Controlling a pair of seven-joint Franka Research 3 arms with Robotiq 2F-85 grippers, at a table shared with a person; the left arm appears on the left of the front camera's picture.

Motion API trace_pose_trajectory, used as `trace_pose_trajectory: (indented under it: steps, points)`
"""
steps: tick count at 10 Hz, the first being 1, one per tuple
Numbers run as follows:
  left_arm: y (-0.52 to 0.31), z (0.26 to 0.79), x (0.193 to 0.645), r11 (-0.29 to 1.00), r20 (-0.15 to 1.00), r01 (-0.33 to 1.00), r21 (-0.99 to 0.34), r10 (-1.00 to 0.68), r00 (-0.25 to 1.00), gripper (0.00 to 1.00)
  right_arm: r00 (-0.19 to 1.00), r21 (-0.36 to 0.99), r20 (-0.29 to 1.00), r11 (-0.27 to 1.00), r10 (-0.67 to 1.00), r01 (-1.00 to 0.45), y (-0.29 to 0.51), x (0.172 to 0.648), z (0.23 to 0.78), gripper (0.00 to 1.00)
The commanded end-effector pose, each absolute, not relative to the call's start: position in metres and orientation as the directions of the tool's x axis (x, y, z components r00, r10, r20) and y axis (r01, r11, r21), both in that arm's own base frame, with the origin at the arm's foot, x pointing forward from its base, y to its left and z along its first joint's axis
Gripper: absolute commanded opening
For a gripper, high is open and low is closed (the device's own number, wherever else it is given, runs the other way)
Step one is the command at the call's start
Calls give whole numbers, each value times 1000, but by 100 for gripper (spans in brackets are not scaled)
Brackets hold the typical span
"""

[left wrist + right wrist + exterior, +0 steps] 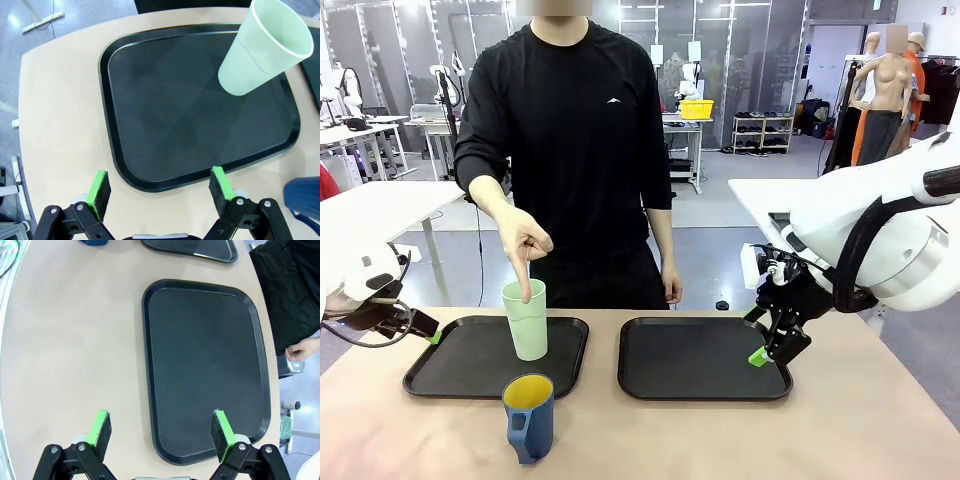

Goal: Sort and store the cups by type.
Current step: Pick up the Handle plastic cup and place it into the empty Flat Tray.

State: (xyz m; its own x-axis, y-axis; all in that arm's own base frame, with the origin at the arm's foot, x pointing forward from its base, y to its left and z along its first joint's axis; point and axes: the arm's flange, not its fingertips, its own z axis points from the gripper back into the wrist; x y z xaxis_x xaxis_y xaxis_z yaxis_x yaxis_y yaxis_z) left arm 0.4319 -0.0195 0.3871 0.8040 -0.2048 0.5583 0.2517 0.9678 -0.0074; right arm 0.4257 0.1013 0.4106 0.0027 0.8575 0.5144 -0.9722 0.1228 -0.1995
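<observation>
A tall pale mint-green tumbler (526,320) stands upright on the left black tray (460,362), at its right side; the person's hand (523,240) points a finger down into its mouth. In the left wrist view the tumbler (262,47) stands at the far right corner of the tray (175,110). A dark blue mug (529,415) with a yellow inside and a handle stands on the table in front of that tray; its edge (305,197) shows at the right. My left gripper (160,187) hangs open by the tray's left edge. My right gripper (162,432) is open over the right tray (205,365).
The right black tray (705,357) lies bare beside the left one. The person stands at the far side of the table, the other hand (671,285) hanging at the side. Bare tabletop (740,440) stretches along the near edge.
</observation>
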Motion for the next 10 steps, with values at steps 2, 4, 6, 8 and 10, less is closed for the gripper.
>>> trace_pose_trajectory:
  steps: [2,4,6,8,10]
  points:
    - [-20,388,432,968,561,252,-7,-205,802,100,5,-206,506,127,863,-970,101,425,411,100]
    - [-20,388,432,968,561,252,-7,-205,802,100,5,-206,506,127,863,-970,101,425,411,100]
    - [-20,387,432,968,558,252,-7,-205,804,100,5,-206,506,127,863,-970,101,425,411,100]
    - [-8,384,430,943,498,318,99,-324,805,100,5,-206,506,127,863,-970,101,425,411,100]
    - [5,387,427,893,460,393,218,-449,766,100,5,-206,506,127,863,-970,101,425,411,100]
